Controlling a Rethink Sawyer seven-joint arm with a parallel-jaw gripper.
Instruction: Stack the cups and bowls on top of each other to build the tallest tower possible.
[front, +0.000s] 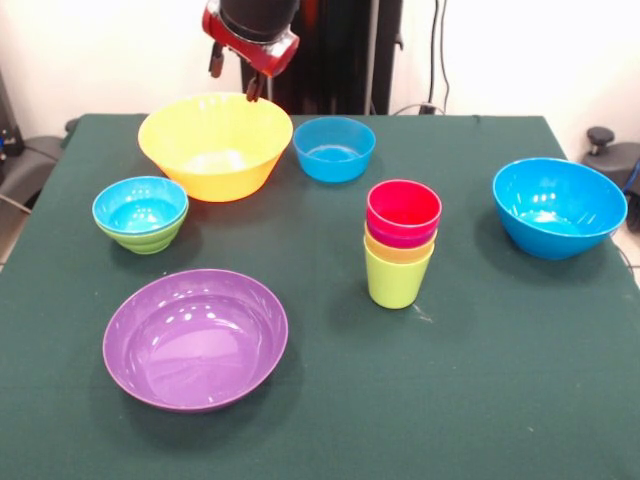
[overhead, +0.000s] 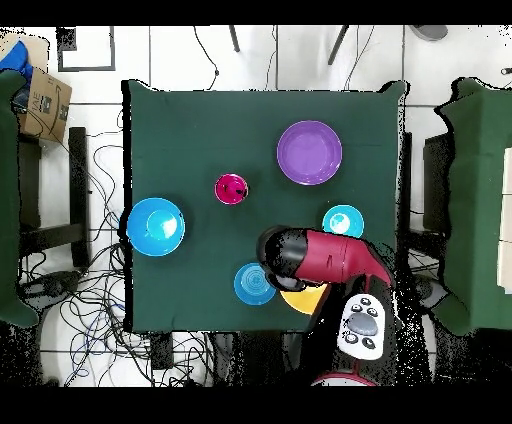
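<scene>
The tower stands mid-table: the red cup on top, nested in the purple cup, the yellow cup and the lime green cup at the bottom. It shows red from above in the overhead view. My gripper is open and empty, above the far rim of the large yellow-orange bowl. A small blue bowl sits beside that bowl. Another small blue bowl sits nested in the small green bowl. The wide purple bowl and the large blue bowl stand alone.
The dark green table bears all the pieces. In the overhead view my arm covers most of the yellow-orange bowl. Cables lie on the floor around the table.
</scene>
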